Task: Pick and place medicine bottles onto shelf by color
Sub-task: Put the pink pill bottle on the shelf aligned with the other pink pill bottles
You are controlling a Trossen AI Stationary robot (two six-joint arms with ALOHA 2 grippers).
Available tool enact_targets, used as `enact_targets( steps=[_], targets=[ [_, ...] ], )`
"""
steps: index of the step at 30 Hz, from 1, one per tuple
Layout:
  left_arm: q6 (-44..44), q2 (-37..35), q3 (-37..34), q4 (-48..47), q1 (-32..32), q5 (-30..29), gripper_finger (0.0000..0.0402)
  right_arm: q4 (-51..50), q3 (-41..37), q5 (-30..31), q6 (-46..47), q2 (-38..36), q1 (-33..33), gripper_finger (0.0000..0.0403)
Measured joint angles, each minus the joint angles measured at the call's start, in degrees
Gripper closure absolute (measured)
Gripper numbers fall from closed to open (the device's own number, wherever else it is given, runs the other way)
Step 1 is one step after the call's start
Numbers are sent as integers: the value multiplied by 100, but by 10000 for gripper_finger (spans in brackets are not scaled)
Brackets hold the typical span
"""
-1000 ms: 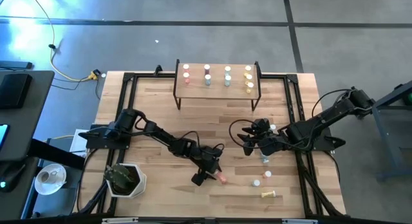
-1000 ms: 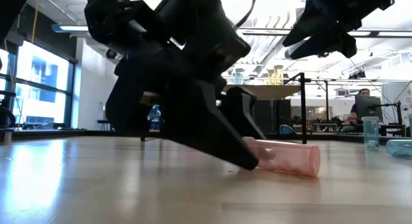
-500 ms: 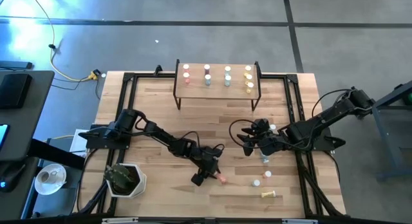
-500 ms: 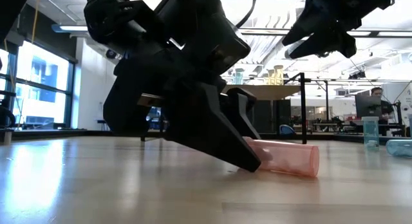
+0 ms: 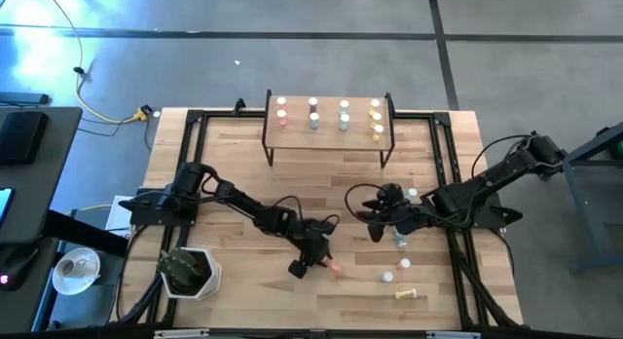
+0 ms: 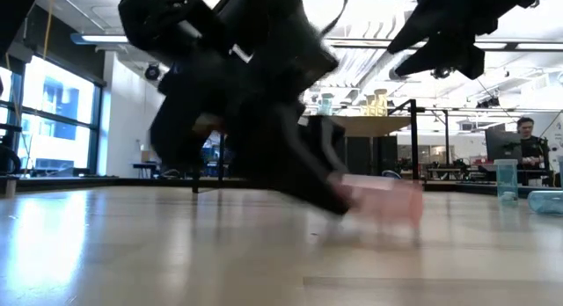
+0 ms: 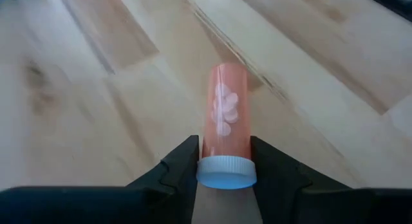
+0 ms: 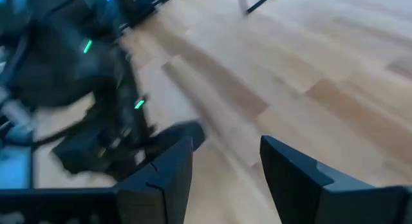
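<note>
A pink medicine bottle (image 7: 225, 114) with a white cap lies right of the table's middle, toward the near edge, also seen in the high view (image 5: 335, 270). My left gripper (image 7: 224, 147) is shut on it, reaching from the left (image 5: 313, 259). My right gripper (image 8: 225, 147) hangs open above the table, right of centre (image 5: 374, 217), with nothing between its fingers. The shelf (image 5: 328, 130) stands at the far edge on black legs, with several white-capped bottles (image 5: 313, 113) upright on it. My left gripper pinches the pink bottle at its cap end (image 7: 225, 172) between its two fingers (image 7: 183, 163), one on each side. The fingers slant down from the table's left and lie along the bottle, whose body points away from them. Whether it is clear of the table I cannot tell.
More small bottles are to the right: an upright blue one (image 5: 399, 242), two white-capped ones (image 5: 387, 277) (image 5: 406, 265), and a yellow one lying near the front edge (image 5: 409, 295). A white pot (image 5: 190, 273) stands at the near left. Black rails frame the tabletop.
My left gripper has shut on the pink bottle's cap end without moving across the table. My right gripper has tipped a little in place and stays open.
</note>
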Motion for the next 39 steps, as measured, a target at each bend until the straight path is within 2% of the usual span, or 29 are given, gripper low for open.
enact_targets(
  steps=[3,7,17,23,28,32,35,39],
  targets=[
    [141,-189,11,-155,104,-9,287,98,0,-459,-143,0,0,229],
    [473,-470,8,-581,266,-205,287,177,0,-730,-185,0,0,229],
    [1483,-1286,9,-1750,698,-931,287,229,0,-566,-373,-2,-41,229],
    [1760,-1797,11,-2418,871,-1441,287,330,0,-762,-792,0,-443,213],
    [1918,-2177,9,-2855,936,-1774,287,593,0,-1528,-1541,0,-1002,193],
    [2226,-2401,9,-3037,936,-2208,287,1119,0,-2486,-2200,0,-1609,190],
    [2488,-2523,9,-3104,936,-2470,287,1461,0,-3080,-2428,0,-2080,190],
    [2830,-2584,9,-3083,936,-2760,287,1379,0,-3746,-2689,0,-2630,190]
  ],
)
